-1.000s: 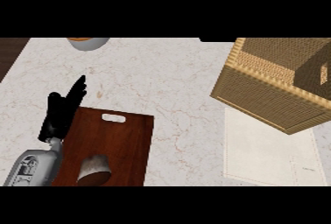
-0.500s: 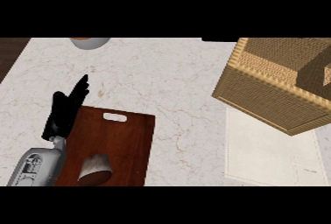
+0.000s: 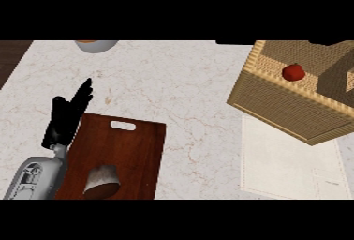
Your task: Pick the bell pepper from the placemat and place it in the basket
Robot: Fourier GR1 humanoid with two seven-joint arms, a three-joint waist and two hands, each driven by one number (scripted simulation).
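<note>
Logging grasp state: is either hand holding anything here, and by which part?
Nothing visibly held. The left hand is open, fingers straight, beside the cutting board; the right hand just shows at the top edge, over the basket. The bell pepper lies in the basket.

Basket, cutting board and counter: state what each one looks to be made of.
Basket: looks like woven wicker or rattan, tan and matte; a fine weave pattern covers its walls.
Cutting board: seemingly wood, dark reddish-brown with a slight sheen; faint grain streaks and a cut handle slot show.
Counter: marble-like stone, white with thin brownish veins, smooth-looking.
</note>
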